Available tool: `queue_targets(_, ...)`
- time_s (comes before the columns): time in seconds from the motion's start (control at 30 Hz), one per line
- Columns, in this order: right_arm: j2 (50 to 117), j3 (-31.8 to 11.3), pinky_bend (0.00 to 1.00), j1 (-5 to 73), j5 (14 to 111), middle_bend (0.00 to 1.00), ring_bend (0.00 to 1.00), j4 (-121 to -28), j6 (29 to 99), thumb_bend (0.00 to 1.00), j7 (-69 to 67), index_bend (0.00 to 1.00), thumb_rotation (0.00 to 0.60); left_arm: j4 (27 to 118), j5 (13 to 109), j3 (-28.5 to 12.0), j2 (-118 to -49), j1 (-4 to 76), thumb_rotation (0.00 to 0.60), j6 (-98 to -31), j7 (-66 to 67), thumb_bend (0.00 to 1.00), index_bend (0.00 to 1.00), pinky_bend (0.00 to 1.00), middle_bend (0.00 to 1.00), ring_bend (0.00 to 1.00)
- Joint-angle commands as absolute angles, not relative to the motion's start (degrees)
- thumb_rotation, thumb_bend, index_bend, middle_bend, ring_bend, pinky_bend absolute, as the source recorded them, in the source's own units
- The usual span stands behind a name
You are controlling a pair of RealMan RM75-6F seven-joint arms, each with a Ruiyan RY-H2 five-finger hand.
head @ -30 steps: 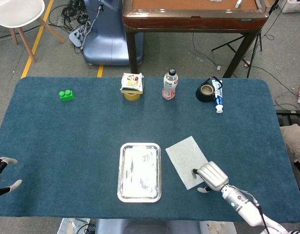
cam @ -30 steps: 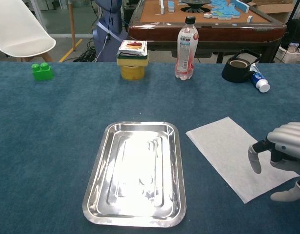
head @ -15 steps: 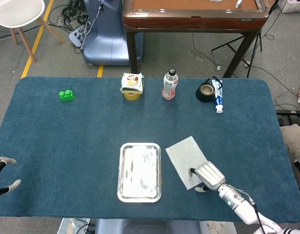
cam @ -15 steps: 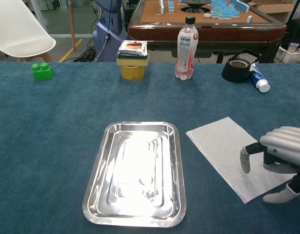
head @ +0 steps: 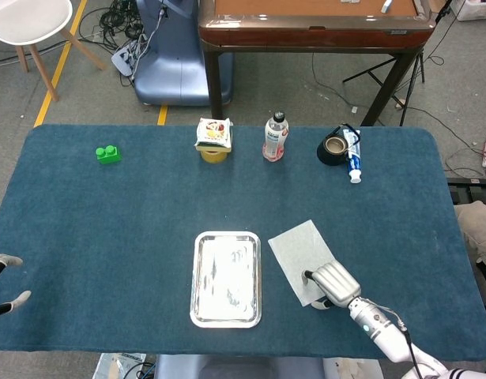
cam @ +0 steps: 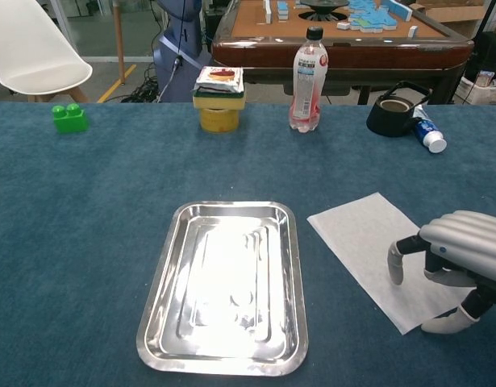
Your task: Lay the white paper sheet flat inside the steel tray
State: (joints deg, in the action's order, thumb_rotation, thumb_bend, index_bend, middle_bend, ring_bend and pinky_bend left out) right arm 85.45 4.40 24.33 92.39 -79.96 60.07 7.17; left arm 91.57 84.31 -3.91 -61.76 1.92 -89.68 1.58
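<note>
The white paper sheet (head: 298, 251) (cam: 361, 240) lies flat on the blue tablecloth, just right of the empty steel tray (head: 226, 234) (cam: 231, 206). My right hand (head: 331, 282) (cam: 451, 260) hovers over the sheet's near right corner. Its fingers (cam: 395, 266) curl down over the paper, and the thumb sits apart from them, off the sheet's near edge. Whether a fingertip touches the paper I cannot tell; the sheet is not lifted. My left hand (head: 1, 283) shows only at the left table edge in the head view, fingers apart and holding nothing.
Along the far side stand a green block (head: 108, 154) (cam: 70, 118), a yellow cup with a packet on top (head: 214, 139) (cam: 219, 99), a bottle (head: 274, 136) (cam: 309, 79), and a black tape roll (head: 338, 148) (cam: 401, 114) with a tube.
My right hand has slid left and slightly down across the paper's corner, toward the tray. The paper has stayed flat. The left hand has hardly moved at the table's left edge.
</note>
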Motion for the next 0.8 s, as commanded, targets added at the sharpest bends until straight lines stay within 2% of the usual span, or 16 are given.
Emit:
queue_targets(0.03,85.7,4.3,1.0,24.3,92.3,1.0,1.0,-79.8,60.3,0.0,7.2,0.45,0.6,91.5,84.3,-3.9,-61.8,2.0,0.6,-89.5,1.6,0.01,0.41,0.47,0.38,0.31)
queue_targets(0.4,86.3,4.2,1.0,24.6,91.7,1.0,1.0,-78.8,60.4,0.01,6.7,0.45,0.6,91.5,84.3,-3.8,-61.9,2.0,0.6,-89.3,1.8,0.01,0.41,0.47,0.38,0.31)
queue_targets(0.8,87.0,4.1,1.0,24.7,91.4,1.0,1.0,-77.8,60.7,0.32,6.2,0.45,0.6,91.5,84.3,-3.9,-61.8,1.9,0.6,-89.4,1.7,0.01,0.41,0.47,0.38,0.31)
